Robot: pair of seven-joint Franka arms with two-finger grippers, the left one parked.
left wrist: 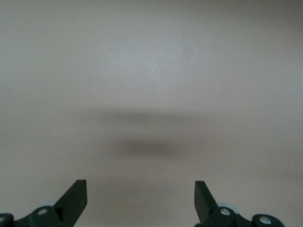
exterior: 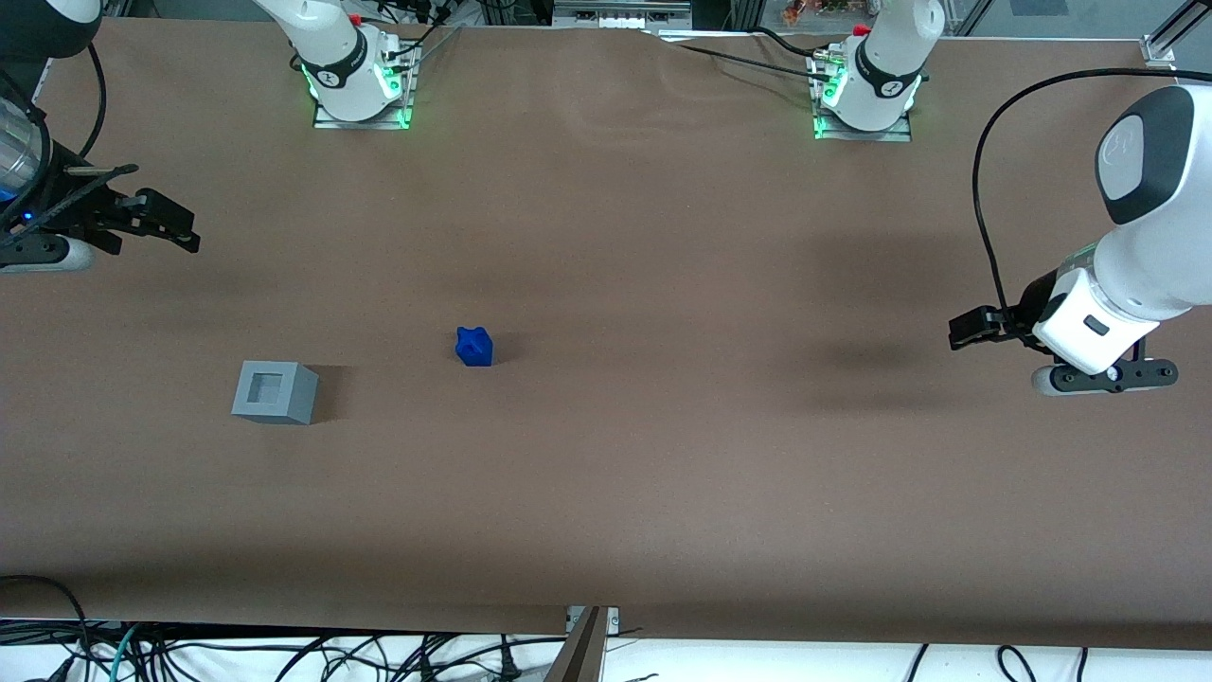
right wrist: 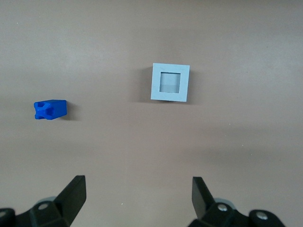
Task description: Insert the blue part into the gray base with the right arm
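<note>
The blue part (exterior: 473, 347) lies on the brown table, a small bright-blue block with a notched top. It also shows in the right wrist view (right wrist: 50, 109). The gray base (exterior: 274, 392) stands beside it, toward the working arm's end and a little nearer the front camera, with its square recess facing up; it shows in the right wrist view too (right wrist: 170, 82). My right gripper (exterior: 180, 227) hangs above the table at the working arm's end, farther from the front camera than the base. It is open and empty (right wrist: 138, 189), well apart from both things.
Two arm mounts with green lights (exterior: 355, 85) (exterior: 866, 95) stand at the table edge farthest from the front camera. Cables (exterior: 284, 654) hang below the table's near edge. The brown table top (exterior: 663, 426) spreads wide around both things.
</note>
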